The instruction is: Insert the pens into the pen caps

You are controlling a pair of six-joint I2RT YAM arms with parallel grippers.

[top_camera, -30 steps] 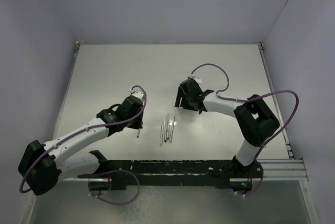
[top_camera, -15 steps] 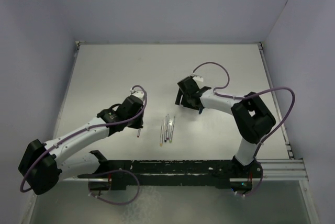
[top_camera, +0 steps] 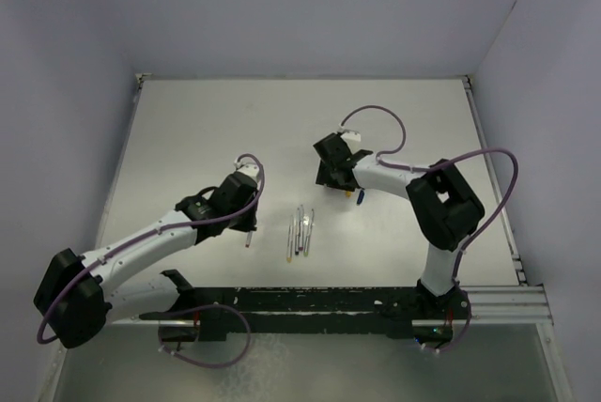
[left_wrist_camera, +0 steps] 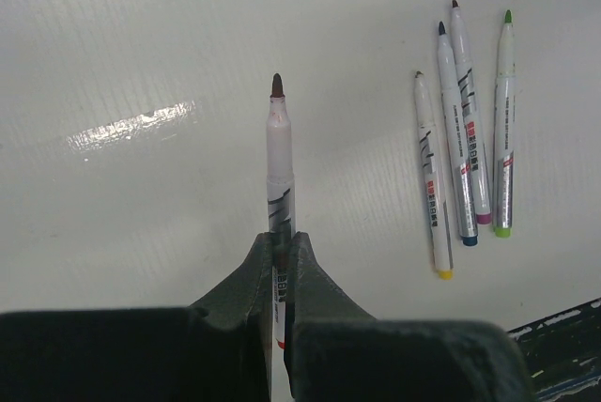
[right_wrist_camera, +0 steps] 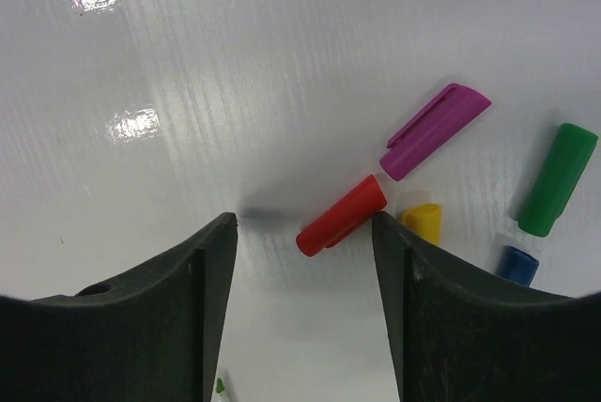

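The left claw [left_wrist_camera: 280,244] is clamped shut on one pen [left_wrist_camera: 278,162], dark red tip jutting forward, near the four other pens [left_wrist_camera: 465,139] lying in a row by the desk's [top_camera: 235,120] near edge. The right claw [right_wrist_camera: 302,224] hangs partly open and empty over the desk's middle. The red cap [right_wrist_camera: 340,216] lies between its fingers, and the four other caps [right_wrist_camera: 435,130], purple, yellow, green and blue, lie just outside one finger.
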